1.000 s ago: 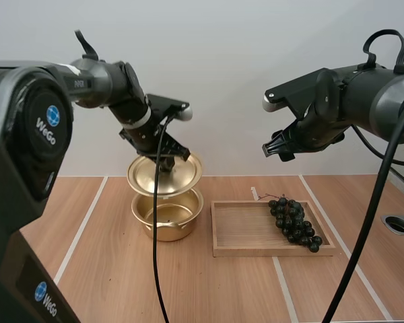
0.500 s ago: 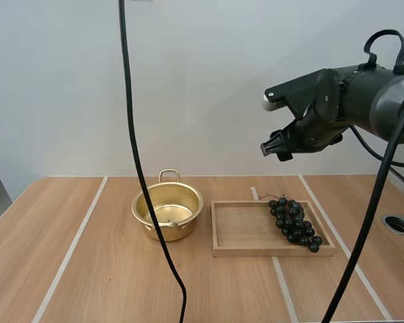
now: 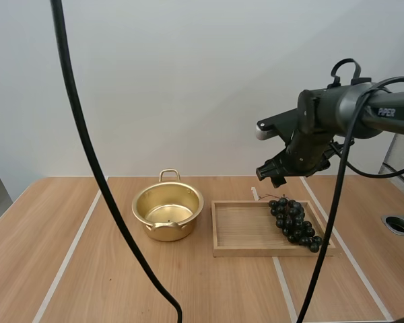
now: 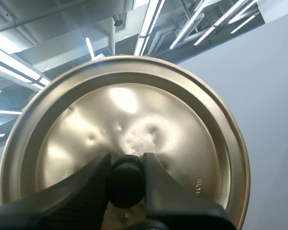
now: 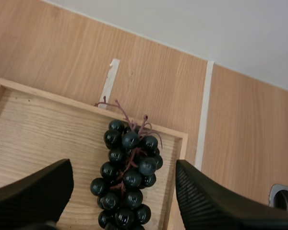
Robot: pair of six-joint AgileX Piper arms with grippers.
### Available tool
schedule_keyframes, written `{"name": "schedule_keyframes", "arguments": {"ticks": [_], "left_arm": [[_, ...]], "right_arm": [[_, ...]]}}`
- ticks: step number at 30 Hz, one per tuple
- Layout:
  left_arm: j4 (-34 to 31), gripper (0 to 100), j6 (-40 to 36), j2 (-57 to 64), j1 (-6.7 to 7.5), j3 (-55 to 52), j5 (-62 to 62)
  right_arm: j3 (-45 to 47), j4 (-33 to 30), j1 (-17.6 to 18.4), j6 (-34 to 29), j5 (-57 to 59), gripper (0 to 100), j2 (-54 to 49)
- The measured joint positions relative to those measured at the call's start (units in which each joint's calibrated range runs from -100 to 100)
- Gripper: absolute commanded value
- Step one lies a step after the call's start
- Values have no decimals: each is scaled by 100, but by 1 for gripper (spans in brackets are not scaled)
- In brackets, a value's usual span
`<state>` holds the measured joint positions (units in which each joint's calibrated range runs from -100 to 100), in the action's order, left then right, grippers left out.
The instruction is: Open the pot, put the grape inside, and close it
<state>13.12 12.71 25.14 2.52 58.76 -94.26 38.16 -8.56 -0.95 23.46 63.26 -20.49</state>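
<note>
The bunch of grapes [image 3: 294, 224] lies at the right end of the wooden tray [image 3: 256, 251], beside the open pot [image 3: 163, 232]. My right gripper [image 3: 271, 176] hovers above the grapes, its 2 fingers spread wide. My left gripper [image 4: 126, 178] is clamped on the lid [image 4: 134, 110], pinching its knob [image 4: 126, 187].

Even, bright light, cast from above. Soft, faint shadows thrown close under pot [image 3: 165, 232] and wooden tray [image 3: 242, 229] onto table [image 3: 108, 269]. Broad glare patches reflected on lid [image 4: 182, 120], one washed out to white. Small pinpoint highlights seen on grapes [image 5: 133, 178].
</note>
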Motion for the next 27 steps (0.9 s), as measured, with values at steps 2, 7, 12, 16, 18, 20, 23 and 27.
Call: {"name": "schedule_keyframes", "arguments": {"ticks": [2, 7, 12, 16, 18, 20, 23, 27], "left_arm": [[0, 0, 0, 0, 0, 0, -60], [0, 0, 0, 0, 0, 0, -112], [-9, 0, 0, 0, 0, 0, -130], [-9, 0, 0, 0, 0, 0, -164], [-9, 0, 0, 0, 0, 0, -164], [-9, 0, 0, 0, 0, 0, -164], [-9, 0, 0, 0, 0, 0, -164], [-9, 0, 0, 0, 0, 0, -164]], "right_arm": [[0, 0, 0, -23, 76, 100, 250], [0, -378, 2, -269, 94, 100, 774], [0, -879, 2, -502, 162, 100, 1127], [0, -936, 2, -510, 220, 100, 1233], [0, -940, 2, -510, 237, 100, 1277], [0, -940, 2, -510, 237, 100, 1319], [0, -940, 2, -510, 237, 100, 1399], [0, -940, 2, -510, 256, 100, 1552]]}}
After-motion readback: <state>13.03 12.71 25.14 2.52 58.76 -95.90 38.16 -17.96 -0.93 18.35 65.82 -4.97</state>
